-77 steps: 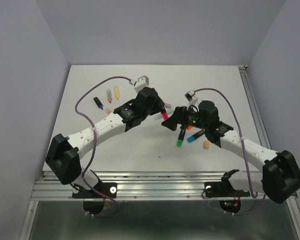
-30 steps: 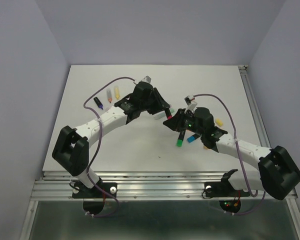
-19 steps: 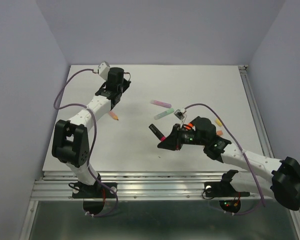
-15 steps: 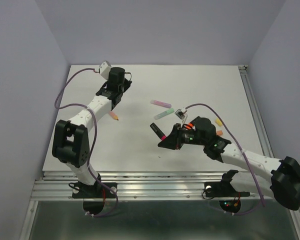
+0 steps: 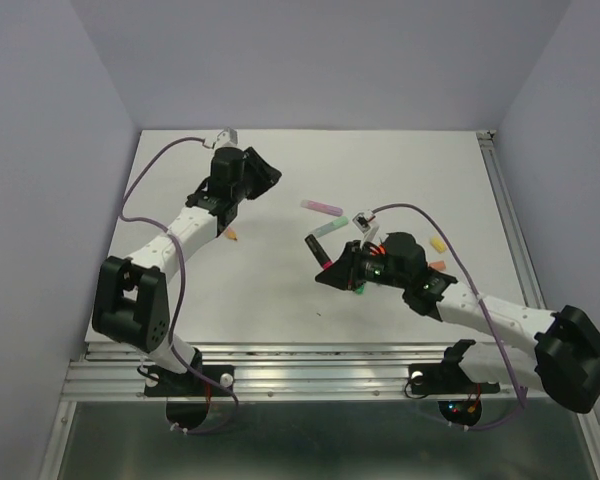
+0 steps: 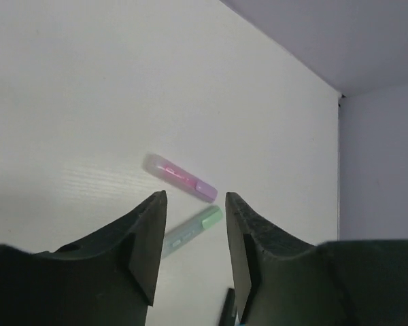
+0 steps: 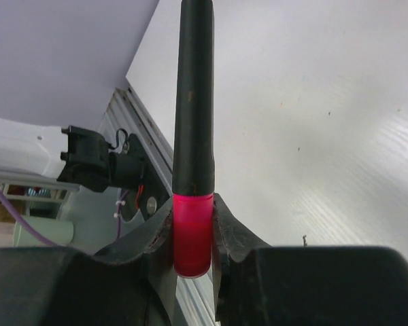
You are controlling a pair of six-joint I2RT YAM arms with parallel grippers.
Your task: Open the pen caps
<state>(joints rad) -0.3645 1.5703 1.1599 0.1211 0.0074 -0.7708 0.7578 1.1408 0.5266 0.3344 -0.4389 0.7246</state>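
The table (image 5: pixel 280 300) is carrying scattered pens. My right pincer (image 7: pixel 192 238) is clamping a black pen (image 7: pixel 194 102) by its pink end (image 7: pixel 192 234), likely the cap. With the barrel jutting free, a jolt could be levering it loose. My left pincer (image 6: pixel 195 200) is hanging part open and empty above a pink pen (image 6: pixel 180 178) and a mint pen (image 6: pixel 197 224).

Black pen (image 6: pixel 227 307) partly off-frame

White table (image 5: pixel 280 290) with highlighter pens scattered on it
A pink-and-lilac pen (image 5: pixel 321 207) and a mint pen (image 5: pixel 330 228) lie near each other mid-table. A yellow piece (image 5: pixel 438 243) and an orange piece (image 5: pixel 436 265) sit further right (caps or pens, too small to tell), and a pale orange pen (image 5: pixel 230 234) lies on the left.
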